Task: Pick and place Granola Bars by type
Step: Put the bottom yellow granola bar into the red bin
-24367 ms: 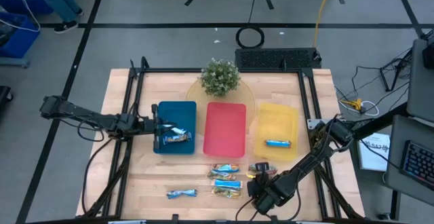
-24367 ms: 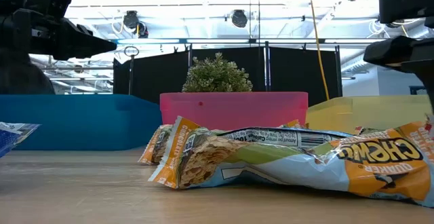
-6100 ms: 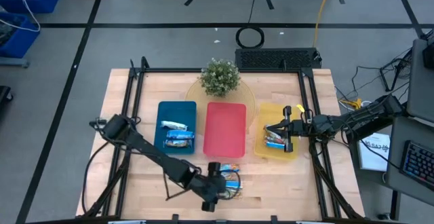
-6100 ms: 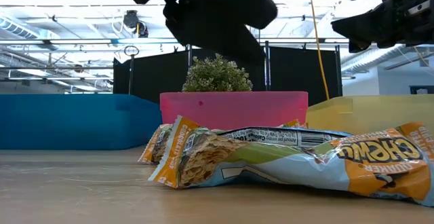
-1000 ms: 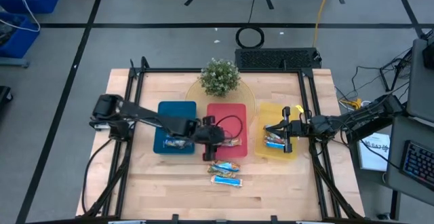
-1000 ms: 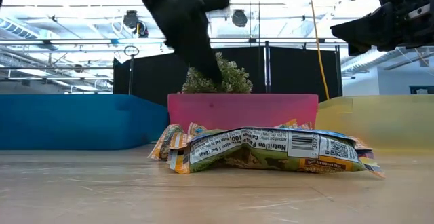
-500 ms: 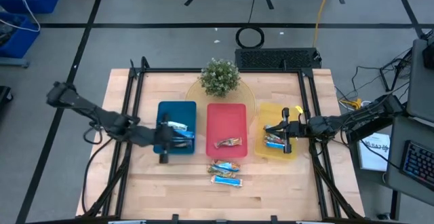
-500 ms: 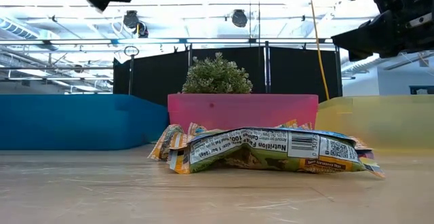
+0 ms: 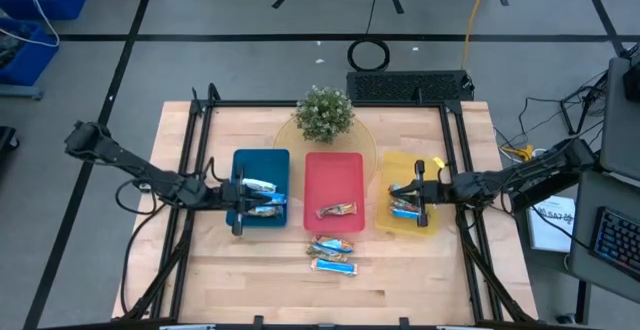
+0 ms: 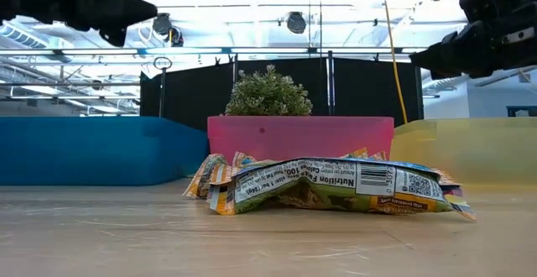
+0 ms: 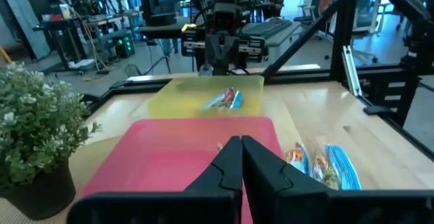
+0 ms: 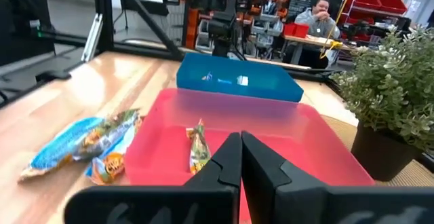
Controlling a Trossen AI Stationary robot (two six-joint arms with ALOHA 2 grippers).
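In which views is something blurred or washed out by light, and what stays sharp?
Low view: the bar wrapper in front is sharp, the ceiling behind is blown out white. Left wrist view: the claw and the plant nearby are soft, the yellow tray clearer. High view: even light, no strong glare on the table.

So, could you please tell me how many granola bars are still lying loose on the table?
3: two granola bars and another just nearer the front edge, all in front of the red tray. None seems hidden.

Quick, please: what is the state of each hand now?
Left hand: shut, holding nothing, over the blue tray.
Right hand: shut, holding nothing, over the yellow tray.
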